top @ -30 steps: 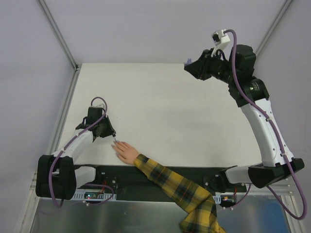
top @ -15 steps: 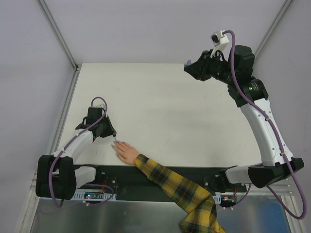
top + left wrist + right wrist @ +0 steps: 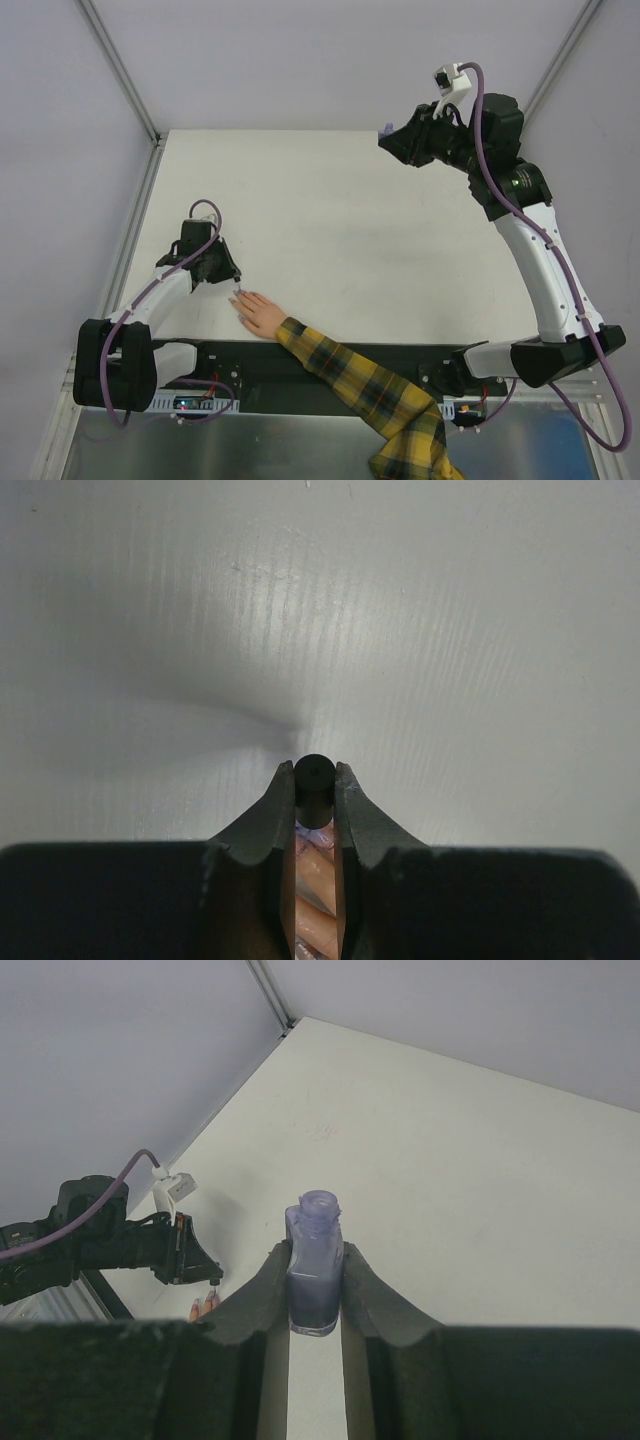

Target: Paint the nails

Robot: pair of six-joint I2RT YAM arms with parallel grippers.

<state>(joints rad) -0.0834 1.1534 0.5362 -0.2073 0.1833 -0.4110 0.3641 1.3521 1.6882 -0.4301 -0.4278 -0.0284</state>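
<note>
The peach mannequin hand (image 3: 262, 313) lies near the table's front edge, its yellow-and-black plaid sleeve (image 3: 360, 385) trailing right. Its pale lilac nails (image 3: 240, 301) point up-left. My left gripper (image 3: 231, 279) hovers right over the fingertips, shut on the black brush cap (image 3: 314, 783). In the left wrist view, peach fingers and a lilac nail (image 3: 312, 832) show below the cap, between the jaws. My right gripper (image 3: 390, 137) is raised at the far right, shut on the uncapped purple polish bottle (image 3: 315, 1257). The brush tip itself is hidden.
The white tabletop (image 3: 340, 220) spreads between the two arms. A metal frame rail (image 3: 130, 230) runs along the left edge, and grey walls stand behind. The right wrist view shows my left arm (image 3: 110, 1240) and the mannequin's fingertips (image 3: 204, 1306) far below.
</note>
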